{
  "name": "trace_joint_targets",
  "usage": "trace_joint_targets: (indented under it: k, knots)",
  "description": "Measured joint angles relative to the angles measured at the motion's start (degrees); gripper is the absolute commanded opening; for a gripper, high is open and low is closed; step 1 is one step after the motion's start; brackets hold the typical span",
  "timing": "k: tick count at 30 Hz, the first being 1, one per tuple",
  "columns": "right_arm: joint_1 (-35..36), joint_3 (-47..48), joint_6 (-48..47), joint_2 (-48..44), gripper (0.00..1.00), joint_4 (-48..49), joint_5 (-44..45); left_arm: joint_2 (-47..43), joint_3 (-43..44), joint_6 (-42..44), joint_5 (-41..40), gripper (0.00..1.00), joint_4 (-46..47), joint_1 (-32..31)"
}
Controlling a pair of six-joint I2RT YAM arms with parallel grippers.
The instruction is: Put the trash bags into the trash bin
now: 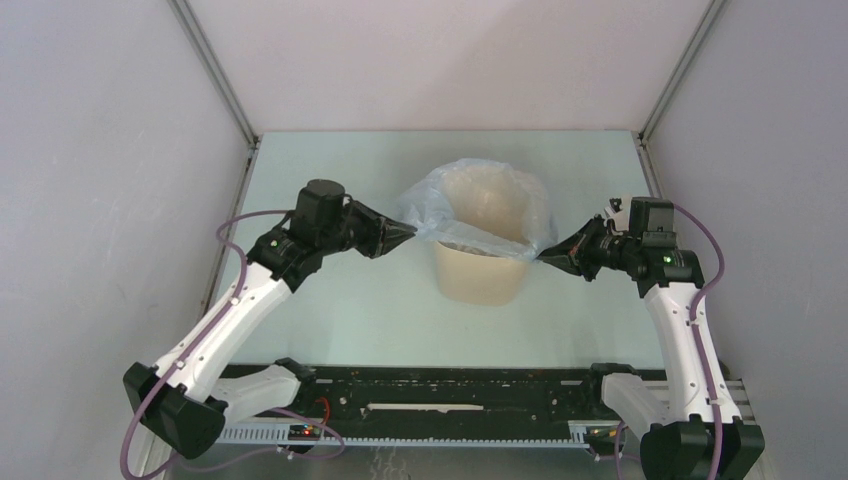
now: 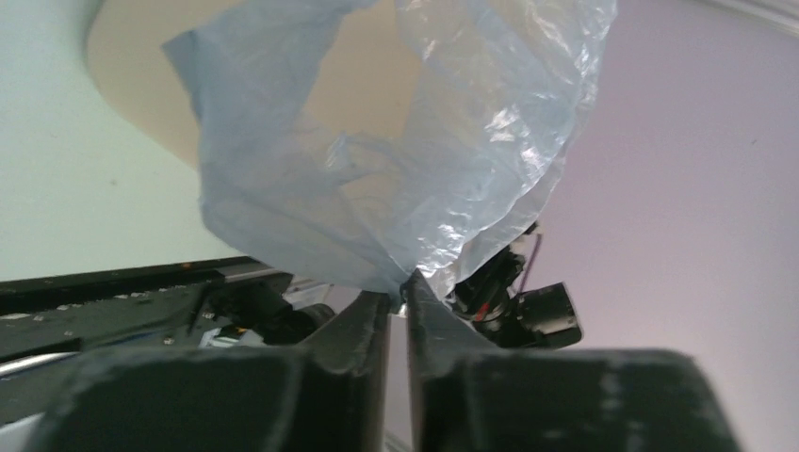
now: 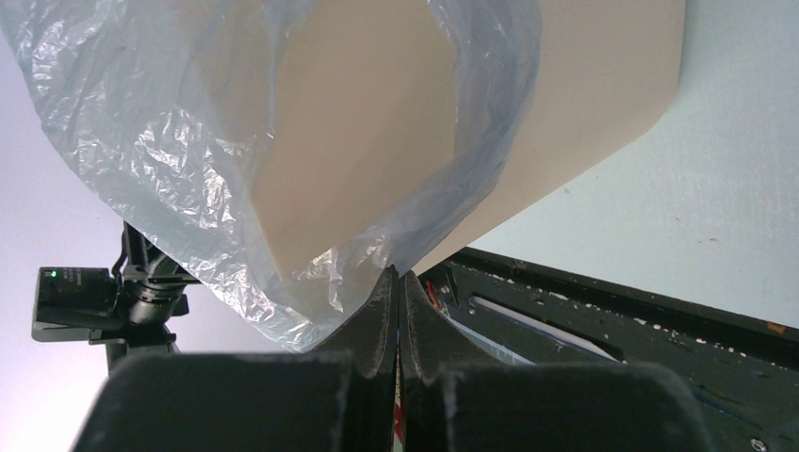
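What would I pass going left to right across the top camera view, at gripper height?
left gripper → trash bag, draped over the trash bin → right gripper. Bag and bin overlap, so they count as one stop.

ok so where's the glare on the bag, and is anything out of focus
Left wrist view: bright glints on the trash bag, and the left tool near the lens looks soft. Right wrist view: similar glints, right tool blurred too. Top view: even soft light, no harsh glare on the trash bin.
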Motion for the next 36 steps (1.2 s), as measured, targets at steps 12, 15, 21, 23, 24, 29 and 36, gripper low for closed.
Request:
trace_joint_targets:
  k: [12,15,21,23,24,29,36]
  knots:
    - [0.0,0.0,-1.2,0.3,0.0,-1.4,0.6,-3.1,-7.9,4.9,5.9,0.0,3.0,1.0]
    - [-0.3,0.0,-1.3,0.3,0.0,-1.6,0.7,-2.9,-7.9,6.0,7.4,0.0,4.5,1.1]
    - [-1.0,0.0,-1.3,0.1,0.0,-1.7,1.1,-4.4,-8.7,7.5,10.6,0.0,4.9,2.5]
    - [-1.1,0.0,-1.3,0.1,0.0,-1.7,1.1,-4.5,-9.0,8.1,11.4,0.0,4.7,2.7]
    - [-1.2,0.0,-1.3,0.1,0.0,-1.7,1.1,-4.4,-9.0,8.7,11.8,0.0,4.5,2.8]
    - [-1.7,0.0,-1.5,0.3,0.0,-1.8,1.0,-4.0,-9.2,10.4,13.7,0.0,4.2,3.0]
    - [-2.3,0.0,-1.6,0.5,0.0,-2.1,0.8,-4.2,-10.0,11.4,14.7,0.0,2.5,3.4]
